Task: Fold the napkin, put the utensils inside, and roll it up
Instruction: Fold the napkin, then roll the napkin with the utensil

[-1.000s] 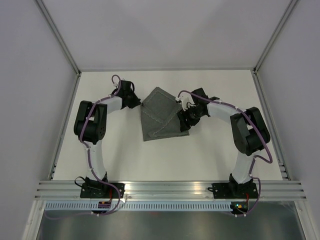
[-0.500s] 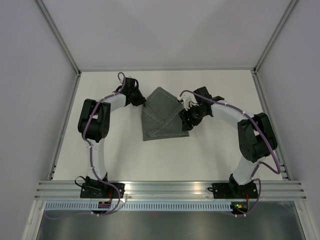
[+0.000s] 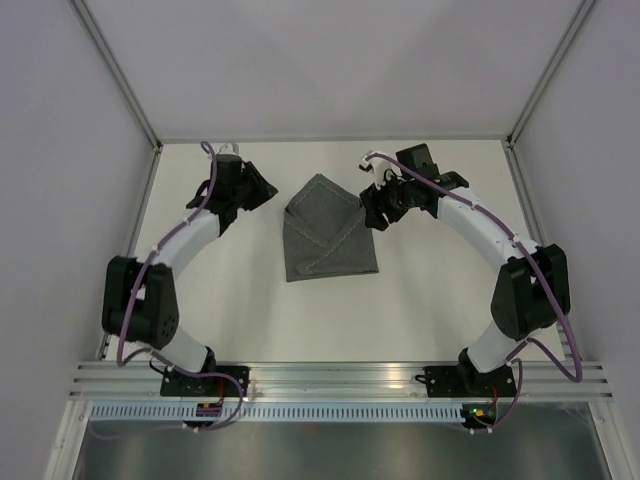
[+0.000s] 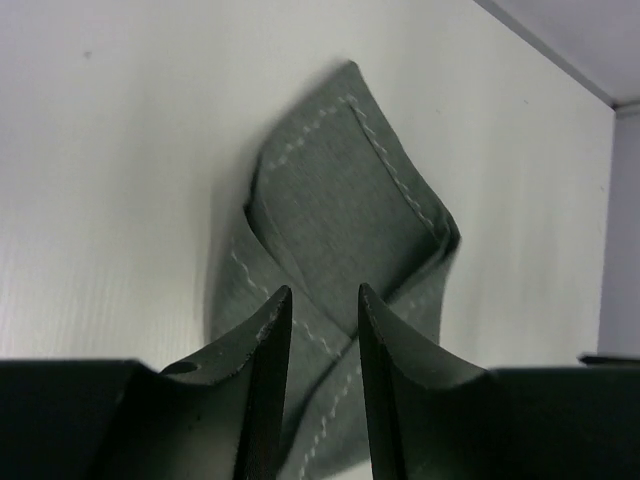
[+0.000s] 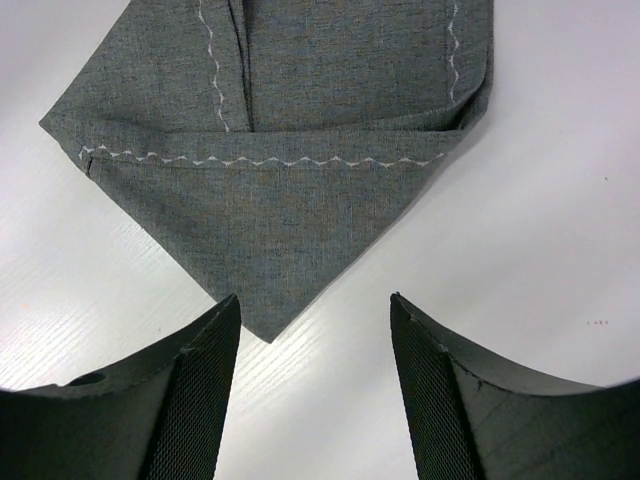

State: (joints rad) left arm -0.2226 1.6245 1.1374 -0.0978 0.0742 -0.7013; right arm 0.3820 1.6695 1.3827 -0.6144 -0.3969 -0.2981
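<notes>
Closest to the arm bases, the white bench [image 3: 330, 320] is bare. A little farther on, in the middle of the bench, lies the napkin [image 3: 325, 235]. It is dark grey with a white zigzag stitch line. It lies flat and folded, with flaps crossing over each other. Its 6 o'clock end is wide and straight, and its 12 o'clock end comes to a point.

Farther back, one hand sits on each side of the napkin. The left hand [image 3: 268, 192] is at about 10 o'clock from the napkin, close to it but not touching. Its fingers [image 4: 265, 370] are a small way apart and hold nothing. The right hand [image 3: 372, 212] is at about 2 o'clock, just beside the napkin's edge. Its fingers [image 5: 195, 400] are wide apart and hold nothing, and a pointed corner of the cloth lies in front of them.

No knife or other utensil shows in any view.

The napkin looks soft, light and floppy, so it will likely bend and sag when lifted. It looks fuzzy, so it should not slip much. The flaps might pop open if bumped. A good place to pinch is probably a thin corner or loose edge, like the point in front of the right hand.
</notes>
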